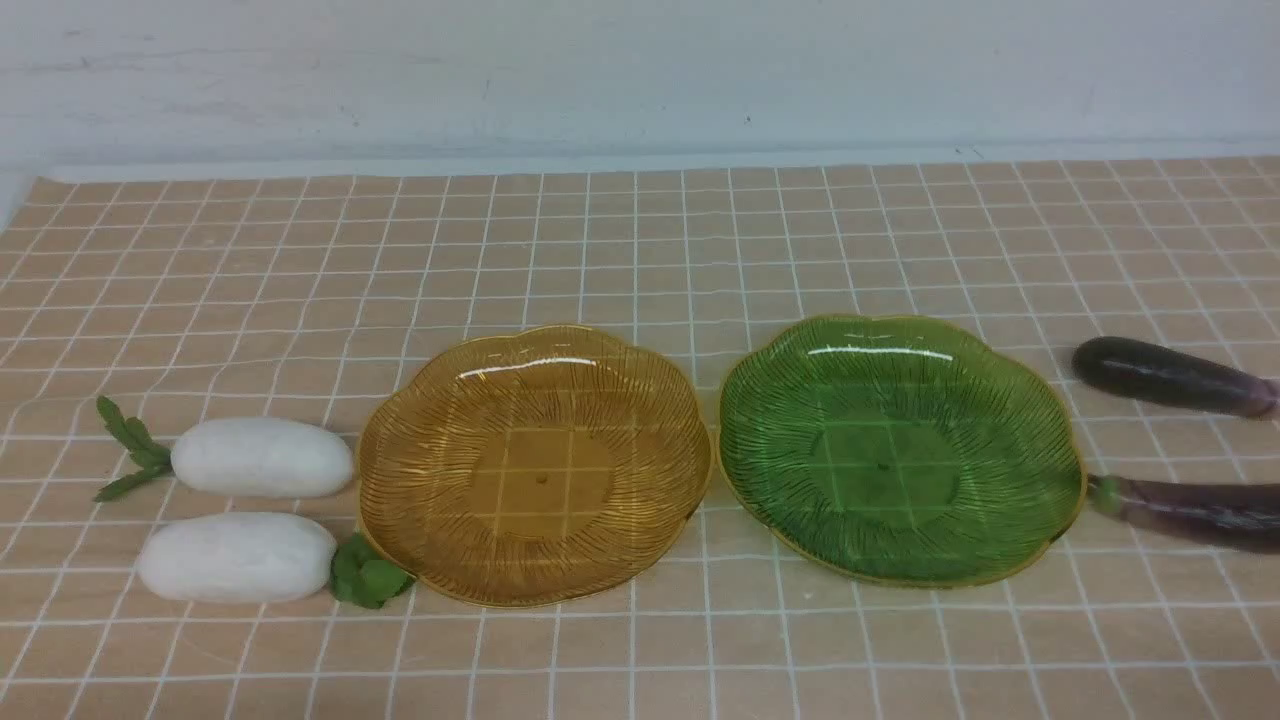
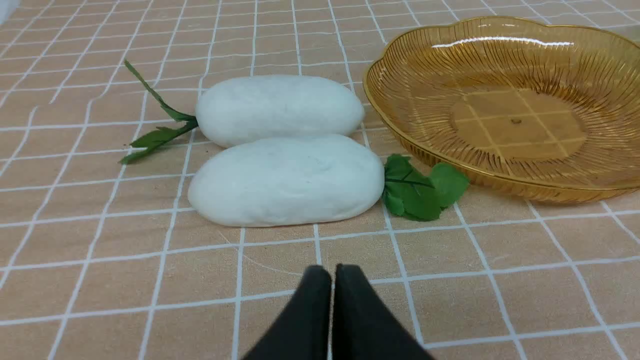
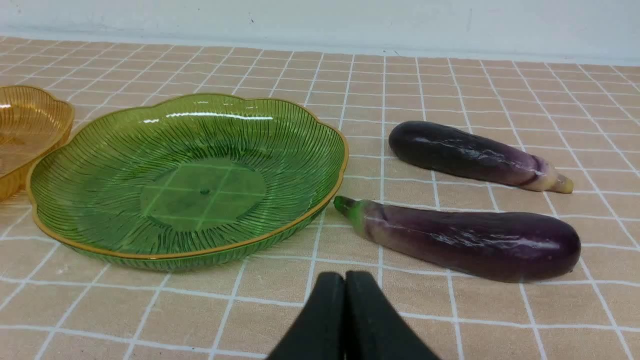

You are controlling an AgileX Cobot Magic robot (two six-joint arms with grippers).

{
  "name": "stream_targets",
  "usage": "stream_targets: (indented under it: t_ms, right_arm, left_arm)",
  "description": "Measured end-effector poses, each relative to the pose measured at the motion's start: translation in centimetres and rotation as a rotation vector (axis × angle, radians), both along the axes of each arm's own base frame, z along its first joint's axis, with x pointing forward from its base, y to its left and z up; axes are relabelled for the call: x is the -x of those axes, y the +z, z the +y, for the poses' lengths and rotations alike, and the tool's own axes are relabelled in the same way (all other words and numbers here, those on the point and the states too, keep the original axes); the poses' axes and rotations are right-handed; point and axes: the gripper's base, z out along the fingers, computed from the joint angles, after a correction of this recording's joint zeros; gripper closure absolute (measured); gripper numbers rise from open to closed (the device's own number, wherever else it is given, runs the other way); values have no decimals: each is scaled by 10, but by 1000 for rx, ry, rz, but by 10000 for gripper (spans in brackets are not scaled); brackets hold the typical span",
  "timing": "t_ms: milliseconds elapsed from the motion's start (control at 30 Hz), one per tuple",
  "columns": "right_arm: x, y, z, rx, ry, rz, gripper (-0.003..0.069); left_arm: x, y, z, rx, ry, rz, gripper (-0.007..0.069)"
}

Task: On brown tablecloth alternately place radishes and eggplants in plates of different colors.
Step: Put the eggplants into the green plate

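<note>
Two white radishes lie at the left of the brown tablecloth (image 1: 640, 250): the far radish (image 1: 262, 457) (image 2: 280, 109) and the near radish (image 1: 236, 557) (image 2: 286, 181). Beside them stands the amber plate (image 1: 400, 440) (image 2: 390, 100), empty, with the green plate (image 1: 1040, 420) (image 3: 320, 135), also empty, to its right. Right of that lie two eggplants, the far eggplant (image 1: 1170, 377) (image 3: 465, 156) and the near eggplant (image 1: 1200, 512) (image 3: 470, 241). My left gripper (image 2: 332, 272) is shut and empty, short of the near radish. My right gripper (image 3: 344, 279) is shut and empty, short of the near eggplant. Neither arm shows in the front view.
A pale wall (image 1: 640, 70) runs along the far edge of the cloth. The near radish's leaves (image 1: 368, 575) touch the amber plate's rim. The near eggplant's green stem (image 1: 1103, 494) lies against the green plate's rim.
</note>
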Motion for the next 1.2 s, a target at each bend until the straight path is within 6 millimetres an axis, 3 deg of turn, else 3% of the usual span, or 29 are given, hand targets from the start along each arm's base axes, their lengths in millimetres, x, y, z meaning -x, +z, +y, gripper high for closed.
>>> stream_targets:
  t_ms: [1067, 1200]
  right_arm:
    - [0, 0, 0, -1, 0, 0, 676]
    - [0, 0, 1, -75, -4, 1, 676]
  left_arm:
    - [0, 0, 1, -22, 2, -2, 627]
    - [0, 0, -2, 100, 13, 11, 627]
